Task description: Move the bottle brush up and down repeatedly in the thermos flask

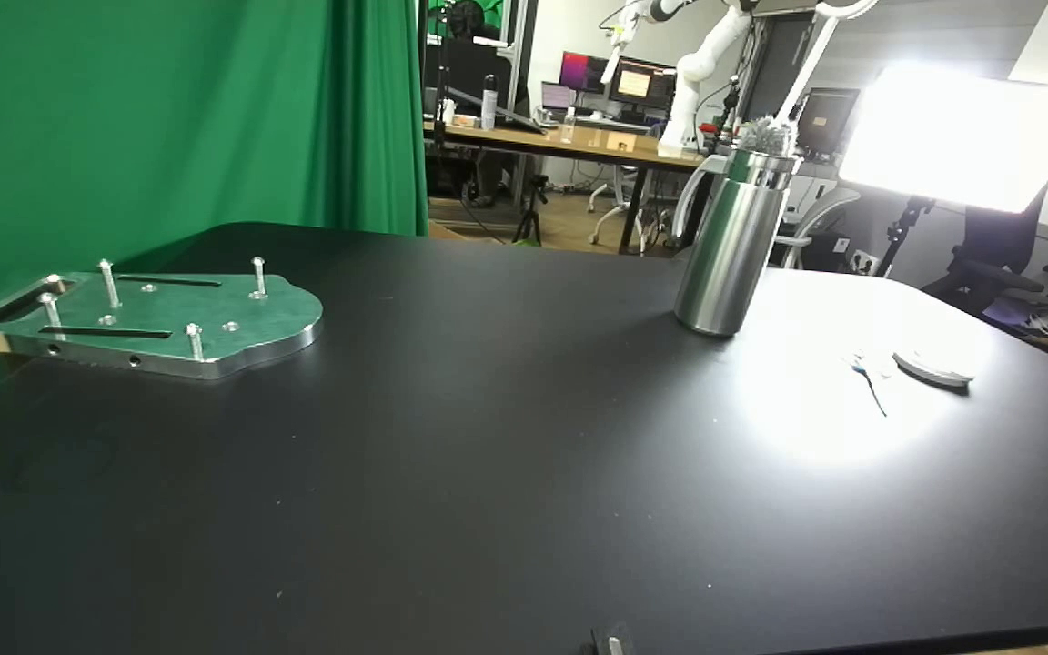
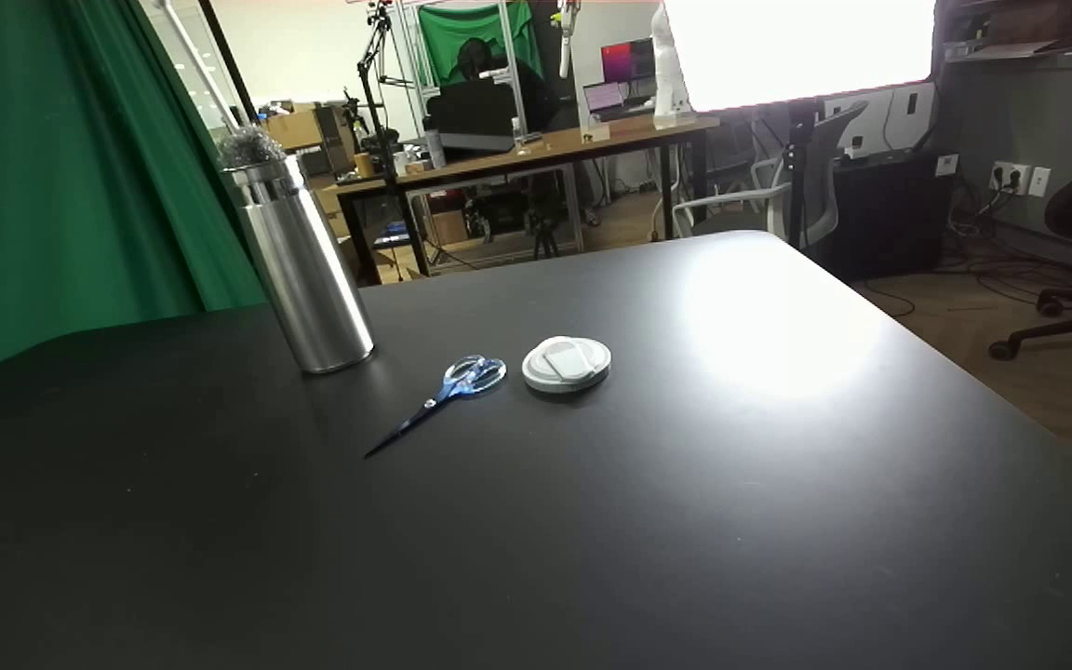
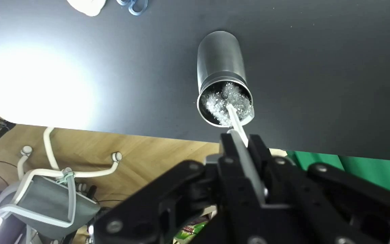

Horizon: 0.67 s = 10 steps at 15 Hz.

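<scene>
The thermos flask, a tall silver cylinder, stands on the black table in both exterior views [image 1: 731,255] [image 2: 308,279] and in the wrist view [image 3: 219,54]. The bottle brush has a long white handle [image 1: 806,68] [image 2: 201,65] that slants up out of the flask's mouth. Its grey bristles fill the mouth and stick out above the rim. The wrist view looks down along the handle [image 3: 238,125] into the flask. My gripper [image 3: 242,136] is shut on the upper part of the handle, whose end is partly hidden between the fingers. The gripper is out of both exterior views.
Blue scissors [image 1: 868,382] [image 2: 434,405] [image 3: 136,5] and a white round lid [image 1: 932,368] [image 2: 567,365] [image 3: 88,5] lie near the flask. A flat plate with pegs [image 1: 178,314] lies at the table's left side in the first exterior view. The table edge [image 3: 147,136] runs close to the flask.
</scene>
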Motion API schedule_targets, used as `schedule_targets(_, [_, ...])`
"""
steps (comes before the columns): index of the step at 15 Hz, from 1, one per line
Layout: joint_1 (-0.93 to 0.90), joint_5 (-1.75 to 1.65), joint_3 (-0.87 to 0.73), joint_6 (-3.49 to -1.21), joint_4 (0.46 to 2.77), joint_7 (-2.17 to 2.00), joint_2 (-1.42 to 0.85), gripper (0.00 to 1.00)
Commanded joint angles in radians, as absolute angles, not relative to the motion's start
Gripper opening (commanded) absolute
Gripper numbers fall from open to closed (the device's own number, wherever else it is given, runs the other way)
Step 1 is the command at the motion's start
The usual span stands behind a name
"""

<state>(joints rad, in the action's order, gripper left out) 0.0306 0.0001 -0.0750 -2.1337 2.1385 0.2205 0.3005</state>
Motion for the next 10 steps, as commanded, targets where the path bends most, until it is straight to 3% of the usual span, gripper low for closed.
schedule_targets(1, [0.025,0.009,-0.082,-2.122,2.142,0.231,0.293,0.04])
schedule_targets(10, [0.029,0.000,-0.067,-2.110,2.099,0.210,0.117,0.04])
